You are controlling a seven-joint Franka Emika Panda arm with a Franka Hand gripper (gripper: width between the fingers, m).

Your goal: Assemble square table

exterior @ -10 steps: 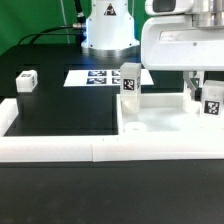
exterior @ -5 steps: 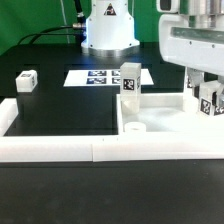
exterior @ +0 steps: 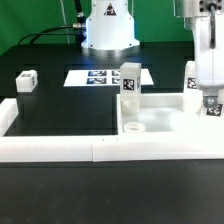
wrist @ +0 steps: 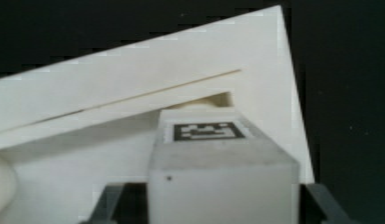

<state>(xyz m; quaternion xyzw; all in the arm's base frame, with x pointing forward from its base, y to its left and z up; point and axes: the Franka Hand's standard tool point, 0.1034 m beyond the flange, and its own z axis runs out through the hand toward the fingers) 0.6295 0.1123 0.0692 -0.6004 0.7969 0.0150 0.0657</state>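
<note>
You have the tabletop [exterior: 160, 115] lying flat on the black worktop [exterior: 60, 110], at about four o'clock in the exterior view, tucked against the white border wall [exterior: 60, 150]. Two leg posts stand upright on its far corners. At three o'clock the jaws [exterior: 203, 95] are closed on a third leg post [wrist: 221, 165], gripped by both sides in your wrist view. A fourth leg post [exterior: 25, 80] lies at nine o'clock, well apart, with the marker board [exterior: 100, 76] to its right.

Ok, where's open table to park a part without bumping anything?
The widest bare patch is the black mat between the small leg, the marker board and the border wall. The tabletop is crowded: upright legs, pincer.
</note>
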